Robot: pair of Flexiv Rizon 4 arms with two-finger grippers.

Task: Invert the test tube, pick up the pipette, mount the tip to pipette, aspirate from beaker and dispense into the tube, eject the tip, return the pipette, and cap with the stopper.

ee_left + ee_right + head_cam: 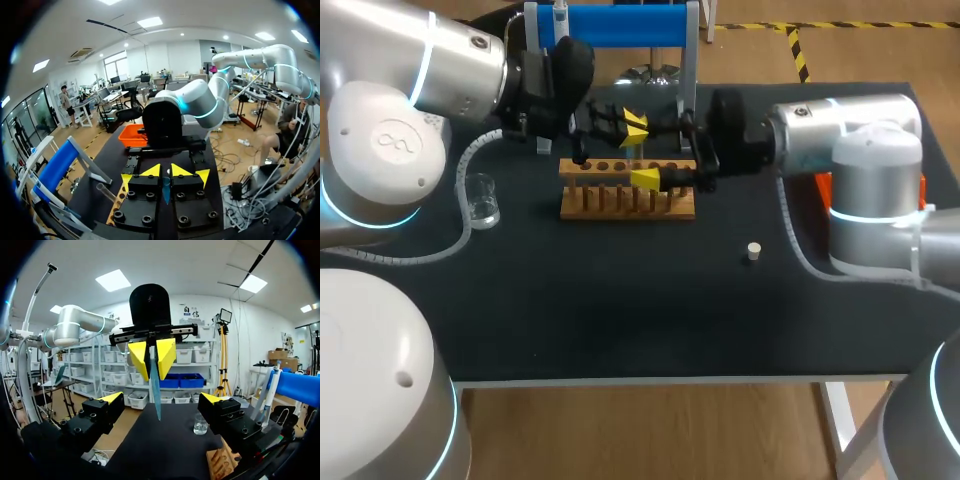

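Observation:
My left gripper (628,132) hangs above the wooden rack (627,190), shut on the top of a thin clear test tube (155,390) that points down from its yellow tips. Facing it from the right, my right gripper (160,400) stands wide open, and the tube's lower end lies between its fingers (107,401) without touching them. In the left wrist view the left gripper (165,172) is shut on the tube (165,192), with the right gripper's yellow tips on either side. A glass beaker (483,198) stands at the left. A small white stopper (753,251) lies at the right.
The blue pipette stand (610,25) with a pipette (560,18) rises at the back edge behind the grippers. An orange tray (822,186) sits behind my right arm. A hose runs along the table beside the beaker.

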